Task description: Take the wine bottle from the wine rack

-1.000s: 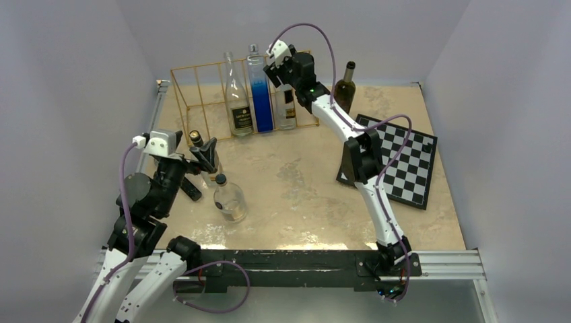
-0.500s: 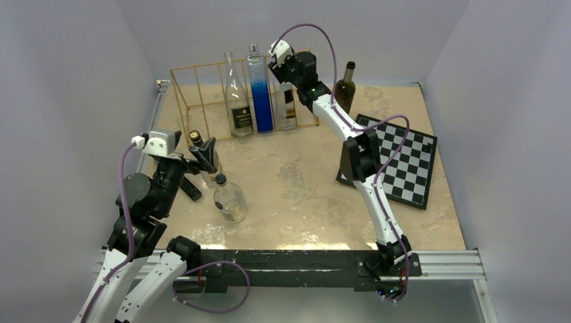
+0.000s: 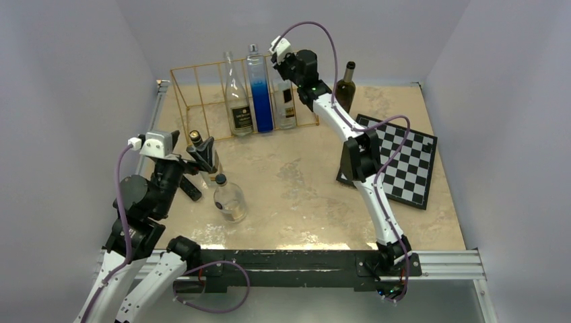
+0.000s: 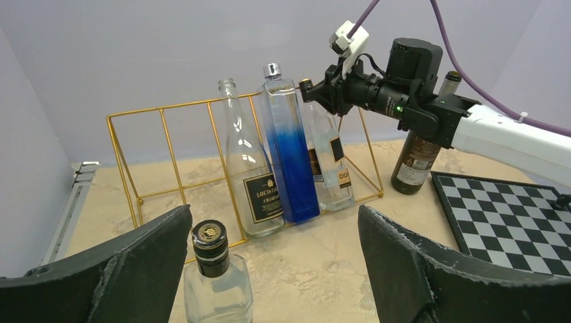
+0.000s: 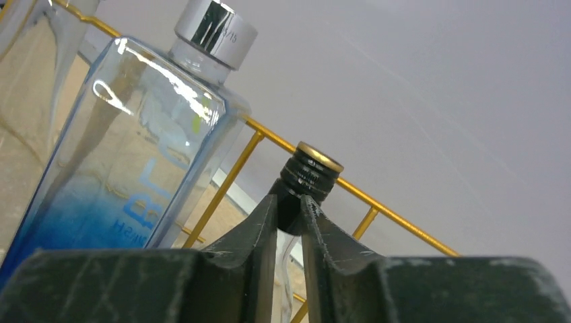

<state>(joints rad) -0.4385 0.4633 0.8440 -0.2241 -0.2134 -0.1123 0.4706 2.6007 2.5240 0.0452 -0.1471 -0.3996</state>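
The right gripper [image 5: 289, 205] is nearly shut just in front of the black-capped neck of the clear wine bottle [image 4: 331, 168]. The bottle stands upright in the gold wire wine rack [image 4: 168, 108] along the table's [image 3: 303, 182] far edge, just beside a blue-tinted bottle [image 4: 289, 168]. The left gripper [image 4: 275, 210] hangs near the left edge, jaws spread wide.
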